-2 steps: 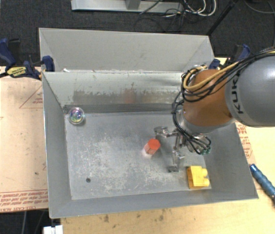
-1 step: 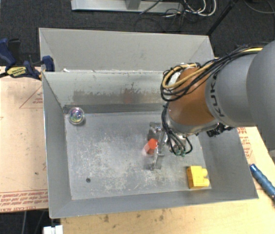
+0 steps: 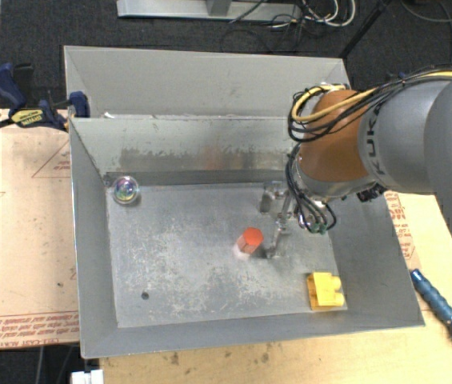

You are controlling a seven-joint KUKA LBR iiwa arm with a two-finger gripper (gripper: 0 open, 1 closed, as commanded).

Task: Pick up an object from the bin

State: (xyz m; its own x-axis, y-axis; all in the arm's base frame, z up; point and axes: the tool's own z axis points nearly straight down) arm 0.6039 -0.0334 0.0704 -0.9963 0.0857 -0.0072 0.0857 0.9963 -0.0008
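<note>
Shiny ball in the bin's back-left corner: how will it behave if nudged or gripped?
The shiny ball looks round, so it will likely roll when nudged, though the bin wall beside it may stop it. Its glossy surface suggests it may slip from a pinch.

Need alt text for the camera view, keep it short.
The arm's tool is low in the grey bin, just right of a small orange block near the middle of the floor. A yellow block lies toward the near right corner, and a shiny ball sits in the far left corner.
</note>
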